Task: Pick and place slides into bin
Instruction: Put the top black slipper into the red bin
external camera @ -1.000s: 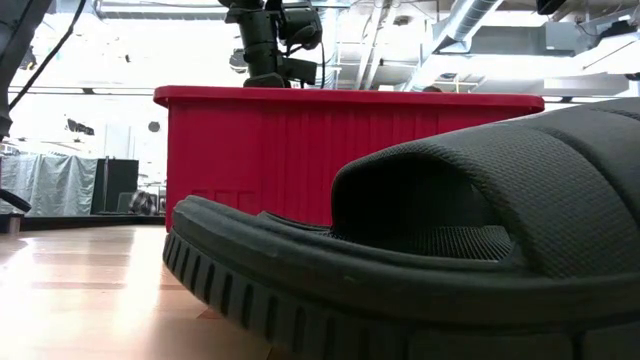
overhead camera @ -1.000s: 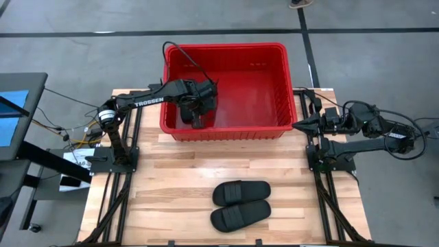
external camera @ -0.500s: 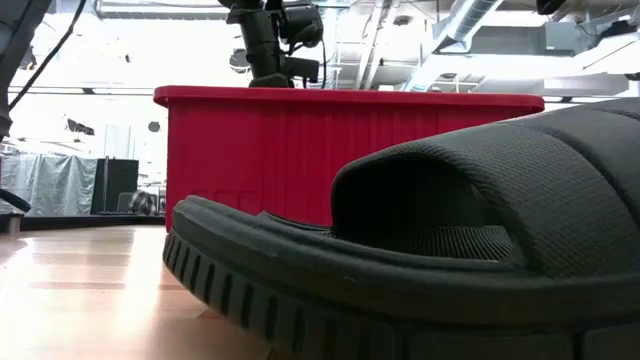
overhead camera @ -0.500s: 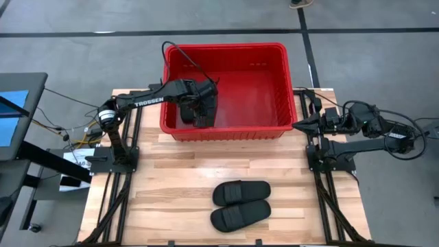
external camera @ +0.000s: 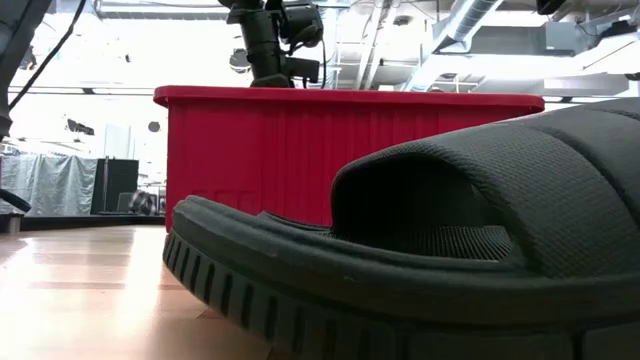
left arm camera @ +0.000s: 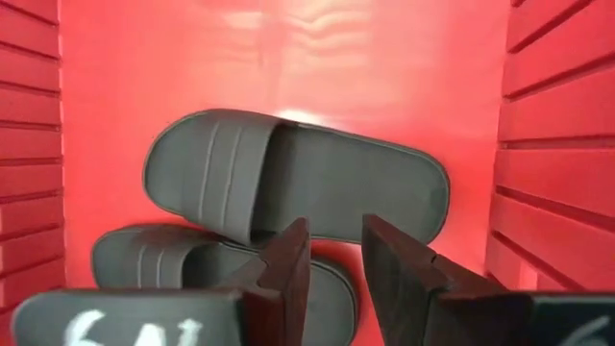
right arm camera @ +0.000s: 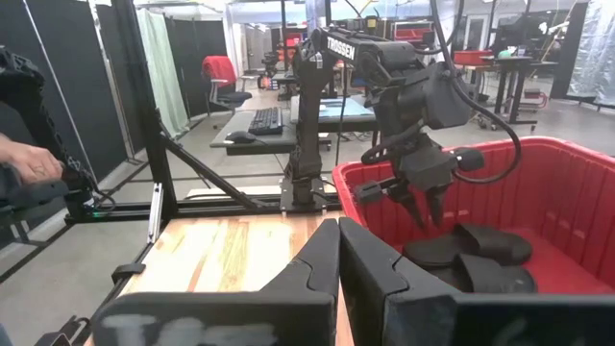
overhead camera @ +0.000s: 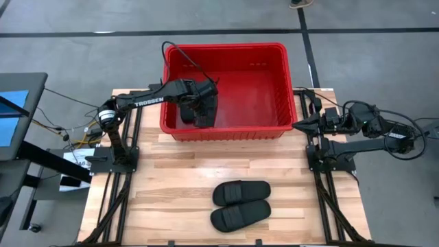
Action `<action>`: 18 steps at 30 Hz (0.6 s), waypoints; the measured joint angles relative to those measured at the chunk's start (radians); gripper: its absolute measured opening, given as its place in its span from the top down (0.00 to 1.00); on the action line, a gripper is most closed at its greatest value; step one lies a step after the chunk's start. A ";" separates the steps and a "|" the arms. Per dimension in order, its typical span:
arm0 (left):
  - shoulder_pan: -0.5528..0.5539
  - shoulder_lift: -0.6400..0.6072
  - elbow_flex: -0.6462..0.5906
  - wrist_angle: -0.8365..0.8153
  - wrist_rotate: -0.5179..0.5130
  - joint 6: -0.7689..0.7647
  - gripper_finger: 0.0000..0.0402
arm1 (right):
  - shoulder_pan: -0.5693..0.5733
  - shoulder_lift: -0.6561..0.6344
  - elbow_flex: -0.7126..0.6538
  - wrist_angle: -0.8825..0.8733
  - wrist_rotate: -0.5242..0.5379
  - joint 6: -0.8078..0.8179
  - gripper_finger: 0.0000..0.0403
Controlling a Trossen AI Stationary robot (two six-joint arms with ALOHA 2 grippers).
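Note:
The red bin (overhead camera: pixel 226 46) stands at the table's far middle. Two black slides lie on its floor at the left end, one (left arm camera: pixel 298 178) partly over the other (left arm camera: pixel 163 259), both strap up; they also show in the right wrist view (right arm camera: pixel 471 245). My left gripper (left arm camera: pixel 334 231) hangs open and empty just above them, inside the bin (overhead camera: pixel 201 118). Two more black slides (overhead camera: pixel 241 193) (overhead camera: pixel 240 215) lie side by side, soles down, on the table's near middle. My right gripper (right arm camera: pixel 338 252) is shut and empty at the table's right edge (overhead camera: pixel 296 125).
The bin's walls (left arm camera: pixel 557 144) stand close around my left gripper. The near slide (external camera: pixel 450 250) fills the low view's foreground in front of the bin (external camera: pixel 350 150). Bare wood (overhead camera: pixel 164 185) lies between the bin and the two slides. A person's hand (right arm camera: pixel 24 159) shows beyond the table.

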 joint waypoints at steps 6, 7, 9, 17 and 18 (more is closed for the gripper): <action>0.000 0.000 0.037 -0.022 -0.027 -0.002 0.78 | 0.000 0.000 0.000 0.000 0.000 0.000 1.00; 0.000 0.000 0.054 -0.041 -0.027 -0.005 0.78 | 0.000 0.000 0.000 0.000 0.000 0.000 1.00; 0.000 0.000 0.098 -0.082 -0.027 -0.002 0.78 | 0.000 0.000 0.000 0.000 0.000 0.000 1.00; 0.000 -0.032 0.322 -0.175 0.000 -0.074 0.78 | 0.000 0.000 0.000 0.000 0.000 0.000 1.00; 0.000 -0.047 0.344 -0.175 0.010 -0.087 0.78 | 0.000 0.000 0.000 0.000 0.000 0.000 1.00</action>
